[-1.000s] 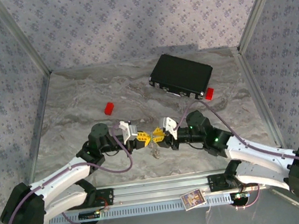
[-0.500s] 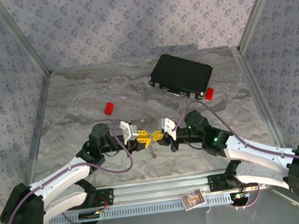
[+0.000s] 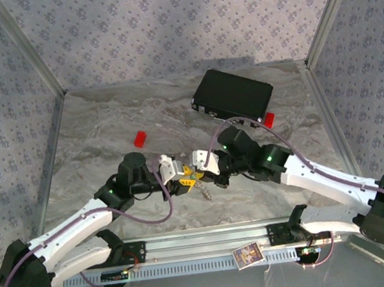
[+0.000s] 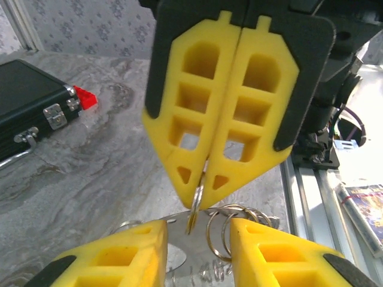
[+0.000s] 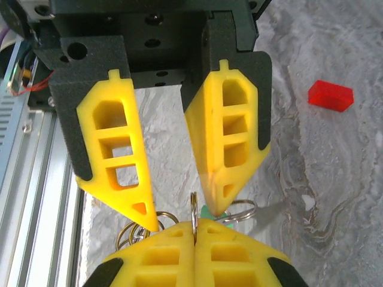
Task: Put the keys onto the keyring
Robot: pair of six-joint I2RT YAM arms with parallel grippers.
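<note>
The keyring (image 5: 194, 203) is a silvery split ring, seen edge-on and pinched between the tips of my right gripper (image 5: 195, 226), which is shut on it. My left gripper (image 5: 185, 215) is open, with one yellow finger on either side of that ring and not touching it. In the left wrist view the right gripper (image 4: 200, 197) holds the keyring (image 4: 195, 210) just above my open left gripper (image 4: 198, 230). More rings (image 4: 226, 236) and a flat silver key (image 4: 179, 251) hang below. A green key head (image 5: 206, 210) peeks out behind. From above, both grippers (image 3: 182, 178) (image 3: 195, 170) meet over the bunch (image 3: 203, 186).
A black case (image 3: 234, 96) lies at the back right with a red block (image 3: 268, 119) by its corner. Another red block (image 3: 140, 137) sits at the left. The aluminium rail (image 3: 204, 243) runs along the near edge, with a small card (image 3: 248, 254) on it.
My right gripper has shut on the ring and my left gripper has opened. The right arm has turned at the wrist, and the bunch moved a little with it.
</note>
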